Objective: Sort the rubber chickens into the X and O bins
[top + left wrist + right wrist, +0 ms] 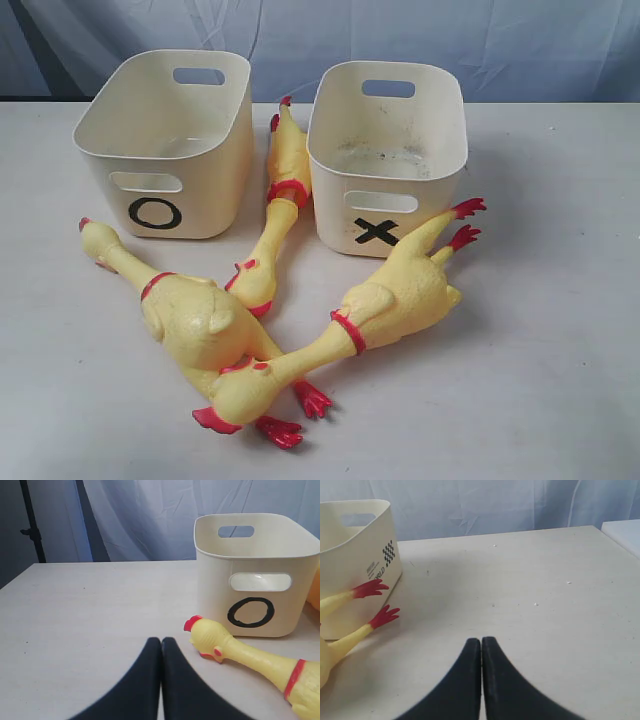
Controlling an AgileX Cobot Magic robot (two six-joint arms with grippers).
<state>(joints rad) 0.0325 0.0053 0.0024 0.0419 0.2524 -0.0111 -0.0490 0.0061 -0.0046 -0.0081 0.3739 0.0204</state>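
Three yellow rubber chickens lie on the table before two cream bins. The plump left chicken (185,310) points its head at the O bin (165,140); its head (210,637) shows in the left wrist view beside that O bin (255,575). The slimmer chicken (278,205) lies between the bins. The other plump chicken (385,300) lies across the left one, its red feet (372,602) against the X bin (385,150). My left gripper (161,640) is shut and empty, short of the chicken's head. The right gripper (481,640) is shut and empty over bare table. Neither gripper shows in the exterior view.
Both bins look empty. A pale curtain hangs behind the table. The X bin's side wall (355,560) carries a small label. A dark stand (32,525) rises past the table's far edge. A white object's corner (622,532) sits at the table's edge.
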